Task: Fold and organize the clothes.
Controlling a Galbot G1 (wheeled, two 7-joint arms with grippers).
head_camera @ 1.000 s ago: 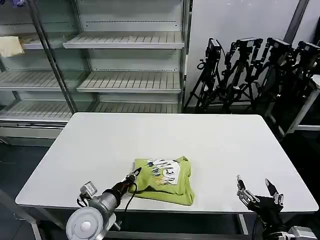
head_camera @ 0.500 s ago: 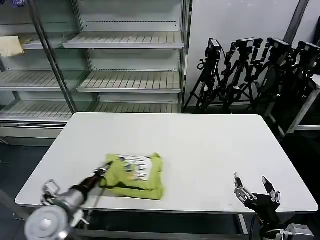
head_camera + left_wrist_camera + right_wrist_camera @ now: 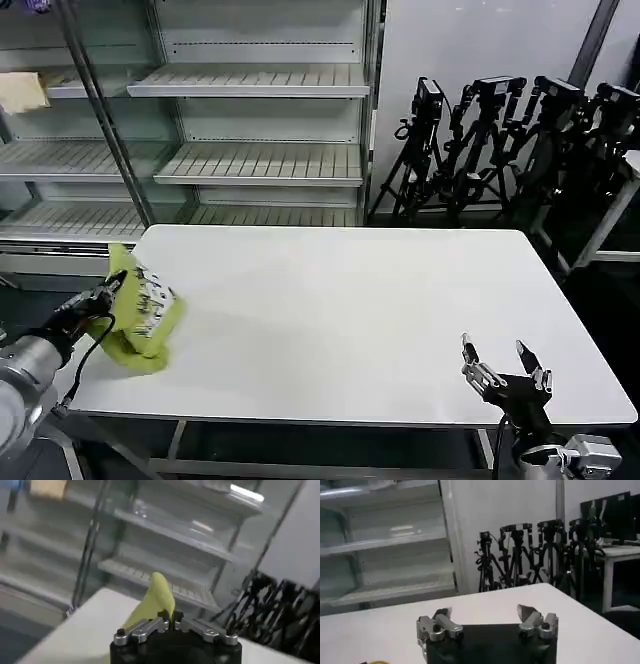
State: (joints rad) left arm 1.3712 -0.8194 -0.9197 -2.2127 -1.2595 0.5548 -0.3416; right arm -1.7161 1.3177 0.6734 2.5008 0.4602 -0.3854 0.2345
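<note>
Left end effector (image 3: pixel 112 287) pinches the folded lime yellow-green cotton T-shirt (image 3: pixel 148 318) at the white counter's (image 3: pixel 350 320) left edge; right end effector (image 3: pixel 503 362) hovers spread near the front right corner

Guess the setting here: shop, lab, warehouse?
Probably a robot test lab mocked up as a shop: bare retail-style shelves, a row of camera tripods against the wall, one white table as the workspace.

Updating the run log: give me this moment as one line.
left gripper: jaws shut on folded lime T-shirt, at table's left edge | right gripper: jaws open, idle at near right corner
</note>
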